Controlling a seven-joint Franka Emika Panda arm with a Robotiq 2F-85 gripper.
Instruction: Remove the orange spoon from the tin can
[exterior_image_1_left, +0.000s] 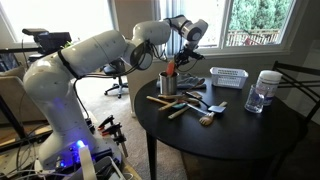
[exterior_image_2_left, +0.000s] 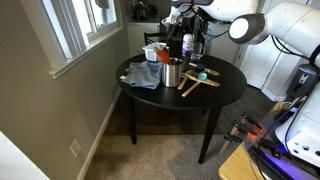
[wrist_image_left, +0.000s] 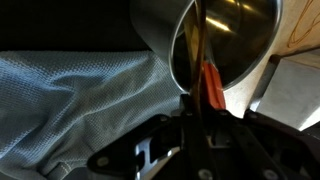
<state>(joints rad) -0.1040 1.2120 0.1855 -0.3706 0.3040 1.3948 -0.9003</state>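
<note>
The tin can (exterior_image_1_left: 167, 84) stands upright on the round black table (exterior_image_1_left: 250, 130), and it shows in both exterior views (exterior_image_2_left: 173, 73). The orange spoon (exterior_image_1_left: 171, 68) sticks up out of it, with its lower end inside the can. My gripper (exterior_image_1_left: 177, 58) reaches down from above onto the spoon's top end. In the wrist view the can's open mouth (wrist_image_left: 225, 40) fills the top. The orange spoon (wrist_image_left: 213, 85) runs from the mouth into my jaws (wrist_image_left: 200, 112), which are closed together on it.
Pale wooden utensils (exterior_image_1_left: 178, 104) lie beside the can. A white slatted basket (exterior_image_1_left: 228, 76) and a clear jar (exterior_image_1_left: 263, 92) stand farther along the table. A grey cloth (exterior_image_2_left: 143, 75) lies against the can, also in the wrist view (wrist_image_left: 70, 100). A chair (exterior_image_1_left: 295, 85) stands at the table's edge.
</note>
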